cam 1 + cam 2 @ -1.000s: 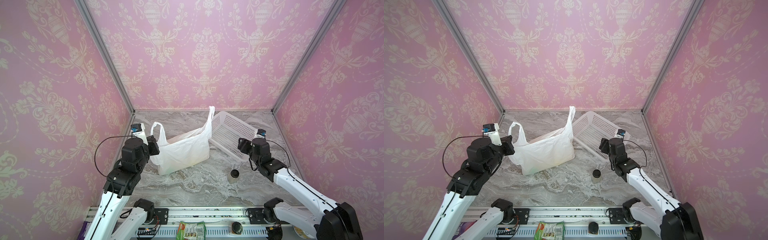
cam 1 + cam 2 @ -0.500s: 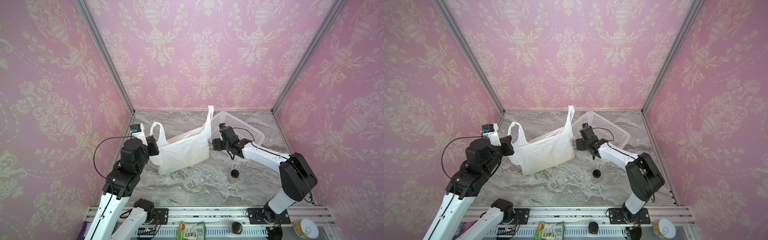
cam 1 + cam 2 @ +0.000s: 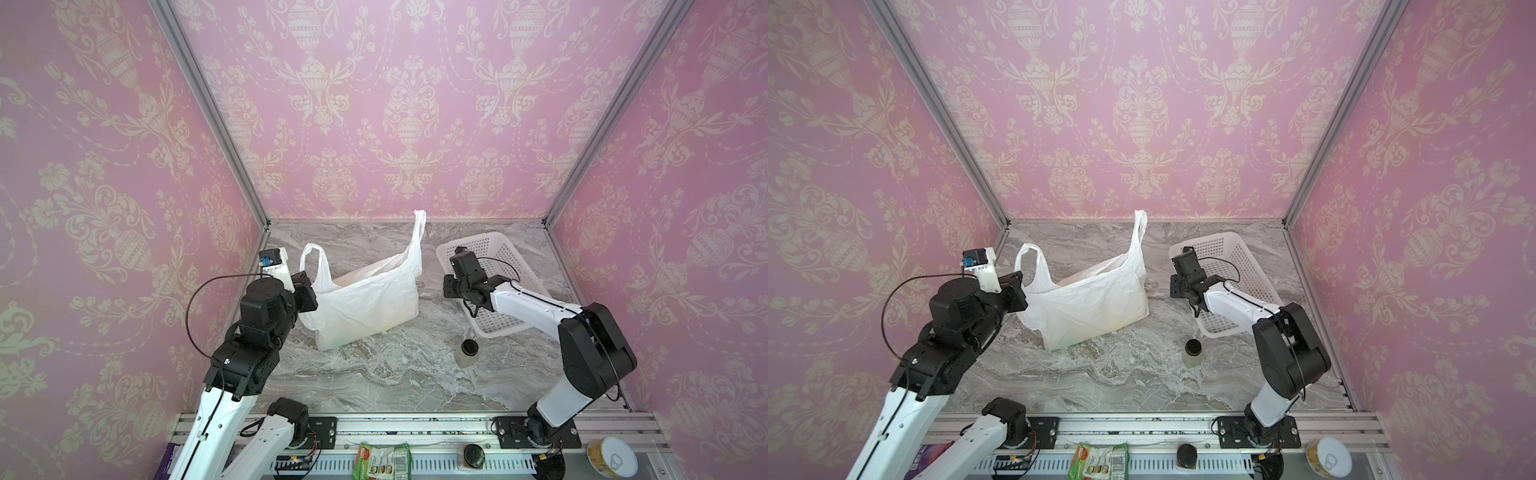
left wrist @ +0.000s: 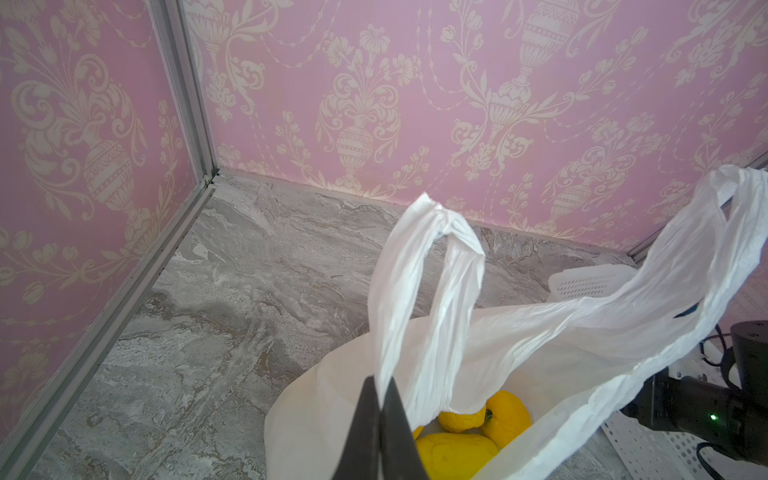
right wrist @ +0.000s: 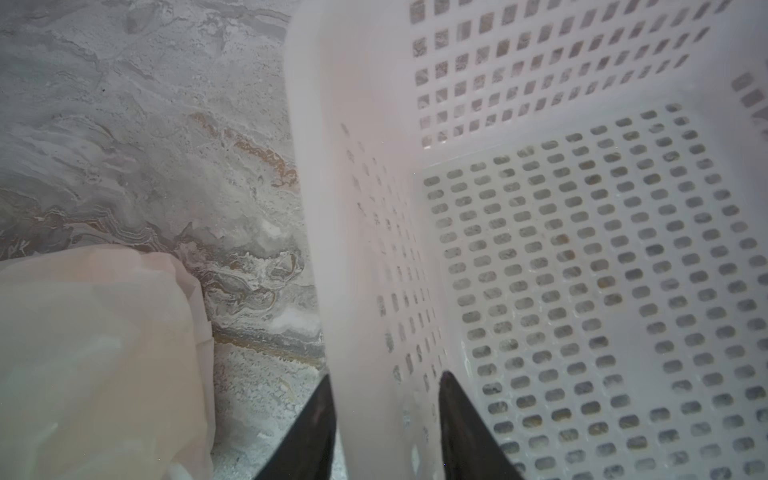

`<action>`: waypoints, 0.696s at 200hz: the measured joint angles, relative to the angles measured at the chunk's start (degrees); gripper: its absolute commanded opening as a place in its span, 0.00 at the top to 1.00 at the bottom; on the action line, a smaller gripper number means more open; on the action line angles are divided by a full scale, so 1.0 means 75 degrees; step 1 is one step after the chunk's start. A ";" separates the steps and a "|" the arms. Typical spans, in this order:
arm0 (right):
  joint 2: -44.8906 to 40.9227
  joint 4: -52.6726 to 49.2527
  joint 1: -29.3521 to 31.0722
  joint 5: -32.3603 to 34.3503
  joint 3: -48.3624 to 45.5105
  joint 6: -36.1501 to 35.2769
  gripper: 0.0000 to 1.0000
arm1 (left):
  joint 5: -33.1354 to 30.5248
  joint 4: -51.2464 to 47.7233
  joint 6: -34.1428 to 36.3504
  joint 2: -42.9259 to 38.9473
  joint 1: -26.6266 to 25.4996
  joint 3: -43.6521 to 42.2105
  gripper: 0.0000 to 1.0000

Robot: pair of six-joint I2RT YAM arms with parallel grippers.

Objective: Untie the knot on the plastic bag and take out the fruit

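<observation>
The white plastic bag (image 3: 365,303) (image 3: 1092,307) stands open on the marble floor, its two loop handles upright and apart. No knot is in view. My left gripper (image 3: 311,289) (image 4: 379,380) is shut on the foot of the bag's left handle (image 4: 419,291). Yellow fruit (image 4: 457,453) lies inside the bag, with an orange-yellow one (image 4: 509,415) beside it. My right gripper (image 3: 451,291) (image 5: 384,378) straddles the near wall of the white perforated basket (image 3: 511,257) (image 5: 582,83), one finger outside and one inside, pressed against it.
A small jar with a black lid (image 3: 467,351) (image 3: 1192,352) stands in front of the basket. Pink patterned walls close in three sides. On the front rail lie a green packet (image 3: 382,459) and a tin can (image 3: 611,459).
My right arm swung from the front right over to the basket's bag-side wall, and its jaws narrowed round that wall. The left arm and the bag stayed put.
</observation>
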 measured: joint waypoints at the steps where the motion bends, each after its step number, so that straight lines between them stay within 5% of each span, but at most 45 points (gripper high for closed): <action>1: -0.0009 0.0009 0.0000 0.0003 -0.0006 0.0026 0.43 | 0.0003 0.0000 0.0000 0.0000 0.0000 0.0000 1.00; 53: -0.1139 0.0085 0.0425 0.0163 -0.0105 0.0204 0.34 | 0.0061 0.0032 -0.0006 0.0000 0.0000 -0.0114 1.00; 101: -0.4325 0.0673 0.1072 0.0705 -0.0947 0.0460 0.33 | 0.1154 0.0478 -0.0122 0.0143 0.0000 -0.0501 1.00; 139: -0.5225 0.1131 0.2996 0.1023 -0.1011 0.0495 0.29 | 0.1874 0.0871 -0.0265 0.0082 -0.0061 -0.0933 1.00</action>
